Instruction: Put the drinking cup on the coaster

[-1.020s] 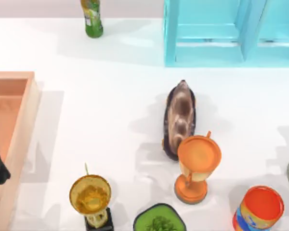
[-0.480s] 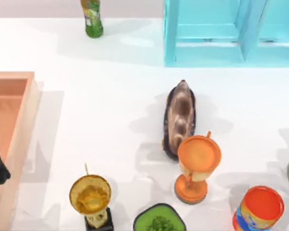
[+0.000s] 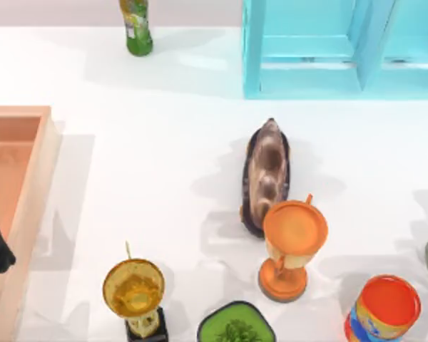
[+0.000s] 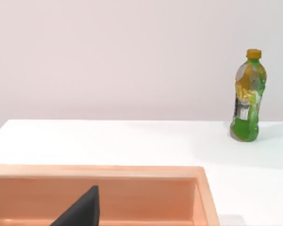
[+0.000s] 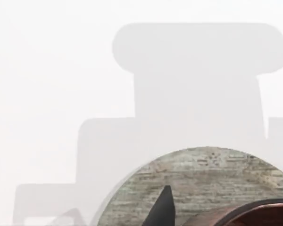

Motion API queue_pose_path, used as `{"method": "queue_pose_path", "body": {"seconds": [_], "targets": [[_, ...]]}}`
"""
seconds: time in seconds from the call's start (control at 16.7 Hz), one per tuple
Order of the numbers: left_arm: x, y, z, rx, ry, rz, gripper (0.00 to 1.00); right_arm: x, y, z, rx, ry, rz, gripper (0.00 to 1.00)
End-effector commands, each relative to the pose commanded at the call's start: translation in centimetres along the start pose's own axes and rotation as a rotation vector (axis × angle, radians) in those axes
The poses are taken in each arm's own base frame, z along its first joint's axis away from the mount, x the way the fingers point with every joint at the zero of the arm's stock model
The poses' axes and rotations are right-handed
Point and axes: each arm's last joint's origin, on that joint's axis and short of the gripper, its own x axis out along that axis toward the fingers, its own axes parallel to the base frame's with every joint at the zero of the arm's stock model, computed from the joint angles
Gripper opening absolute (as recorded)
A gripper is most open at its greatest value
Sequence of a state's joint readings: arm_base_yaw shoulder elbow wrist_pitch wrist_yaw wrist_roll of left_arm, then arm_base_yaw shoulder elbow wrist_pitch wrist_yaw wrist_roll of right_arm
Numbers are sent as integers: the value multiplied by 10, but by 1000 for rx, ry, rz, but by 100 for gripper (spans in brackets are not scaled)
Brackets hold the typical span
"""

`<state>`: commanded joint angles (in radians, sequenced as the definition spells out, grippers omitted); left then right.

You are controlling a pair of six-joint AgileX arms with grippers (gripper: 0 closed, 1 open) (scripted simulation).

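Since a second ago the right gripper (image 5: pixel 163 209) has brought the cup (image 5: pixel 245 214) over the coaster (image 5: pixel 203 179), so placement looks close, though whether it clasps the cup cannot be told; the left gripper (image 4: pixel 80 212) idles far left of the coaster, its state equally unclear.

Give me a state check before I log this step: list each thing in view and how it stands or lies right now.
drinking cup: rim over the coaster, beside the right gripper's fingertip.
coaster: flat on the table.
green bottle: upright, capped.
orange goblet: upright.
gold trophy: upright.
orange-topped can: upright.
wooden tray: left arm parked over it.
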<state>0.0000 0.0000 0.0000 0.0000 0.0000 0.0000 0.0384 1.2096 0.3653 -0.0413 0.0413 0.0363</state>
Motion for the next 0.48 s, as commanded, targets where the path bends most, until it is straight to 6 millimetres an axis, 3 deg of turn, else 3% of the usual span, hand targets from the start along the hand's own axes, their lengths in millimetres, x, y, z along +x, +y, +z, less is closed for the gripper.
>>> {"method": "queue_pose_path", "body": {"seconds": [0.3,0.48], "targets": [[0,0,0,0,0,0,100,0,0,0,0,0,0,98],[0,0,0,0,0,0,100,0,0,0,0,0,0,100]]}}
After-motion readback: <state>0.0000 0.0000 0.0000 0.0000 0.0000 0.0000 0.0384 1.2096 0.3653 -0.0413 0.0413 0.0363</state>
